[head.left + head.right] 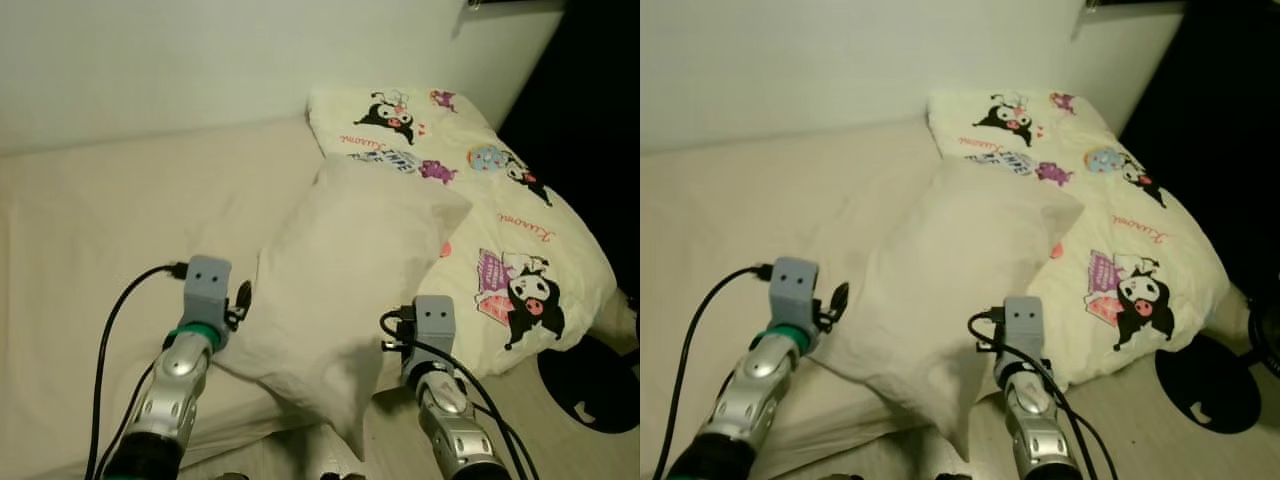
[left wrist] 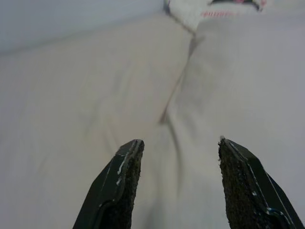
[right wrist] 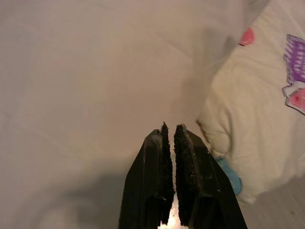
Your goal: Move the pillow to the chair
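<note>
Step in hand: reach/grasp phase, pillow not lifted yet.

Plain cream pillow lies on the bed, tilted, its far corner resting against the cartoon-print pillow that sits at the head of the bed by the wall. Near corner of the plain pillow hangs toward the bed edge, between the two arms.

Left hand: fingers spread wide, nothing between them, aimed at the pillow's left edge where it meets the sheet. In the head views its wrist sits just beside that edge; can't tell whether it's touching.

Right hand: pads pressed together, nothing visibly pinched. Pointed at the pillow's right side, at the seam with the print pillow. Wrist sits low near the bed edge, just beside the pillow's lower right part.

Chair isn't anywhere I can make out. Dark round shape on the floor to the right may be a base of something; can't say.

Next move, my read:
- Right hand needs to open before it can take anything.
- Both hands close in on opposite edges and pinch fabric, or squeeze the pillow between them.
- Lift clear of the print pillow so that one doesn't drag along.
- Then turn and find the chair.

Risk: soft fill, a shallow pinch likely slips.
</note>
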You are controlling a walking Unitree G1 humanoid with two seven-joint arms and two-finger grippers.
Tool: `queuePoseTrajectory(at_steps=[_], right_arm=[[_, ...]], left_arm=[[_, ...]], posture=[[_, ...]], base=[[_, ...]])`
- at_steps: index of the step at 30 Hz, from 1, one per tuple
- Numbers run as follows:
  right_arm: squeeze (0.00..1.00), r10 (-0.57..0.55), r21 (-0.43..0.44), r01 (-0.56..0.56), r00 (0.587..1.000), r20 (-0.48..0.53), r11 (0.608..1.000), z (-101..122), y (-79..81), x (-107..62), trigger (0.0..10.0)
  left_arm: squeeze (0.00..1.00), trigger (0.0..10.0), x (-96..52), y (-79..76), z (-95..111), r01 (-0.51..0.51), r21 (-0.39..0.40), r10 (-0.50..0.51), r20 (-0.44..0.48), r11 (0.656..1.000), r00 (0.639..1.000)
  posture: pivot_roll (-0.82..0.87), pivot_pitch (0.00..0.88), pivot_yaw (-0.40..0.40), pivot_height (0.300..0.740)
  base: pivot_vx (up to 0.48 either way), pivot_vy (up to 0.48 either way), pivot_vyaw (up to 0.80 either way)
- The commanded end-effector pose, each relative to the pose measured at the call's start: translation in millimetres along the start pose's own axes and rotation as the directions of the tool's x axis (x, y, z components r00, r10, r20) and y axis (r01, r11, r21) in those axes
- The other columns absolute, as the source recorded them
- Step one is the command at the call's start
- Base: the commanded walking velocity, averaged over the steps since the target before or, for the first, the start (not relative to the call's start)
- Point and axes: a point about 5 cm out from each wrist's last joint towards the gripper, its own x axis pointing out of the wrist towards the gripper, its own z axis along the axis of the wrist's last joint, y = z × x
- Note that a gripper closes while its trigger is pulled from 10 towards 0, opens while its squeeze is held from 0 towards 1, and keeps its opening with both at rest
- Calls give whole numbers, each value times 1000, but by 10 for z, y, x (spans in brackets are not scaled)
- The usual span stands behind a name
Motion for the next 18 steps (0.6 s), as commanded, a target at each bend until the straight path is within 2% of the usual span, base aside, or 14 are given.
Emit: queuePoseTrajectory(at_steps=[1,4,7,18], right_arm=[[0,-18,14,18,1000,-21,1000,-44,-62,-6,10000],[0,-14,10,14,1000,-19,1000,-36,-60,0,10000],[0,-21,21,21,1000,-4,1000,-16,-8,5,10000],[0,-39,41,39,999,-12,998,-41,21,6,10000]], left_arm=[[0,10000,28,-58,2,11,5,-10,-9,1000,1000],[0,10000,37,-66,15,12,4,-12,-6,1000,1000],[0,10000,24,-58,5,23,9,-23,-8,1000,1000],[0,10000,-6,-10,-58,19,7,-19,-22,1000,1000]], posture=[[80,35,18,740],[80,35,18,740],[53,37,77,740],[35,13,91,740]], base=[[0,0,0],[0,0,0],[0,0,0],[0,0,0]])
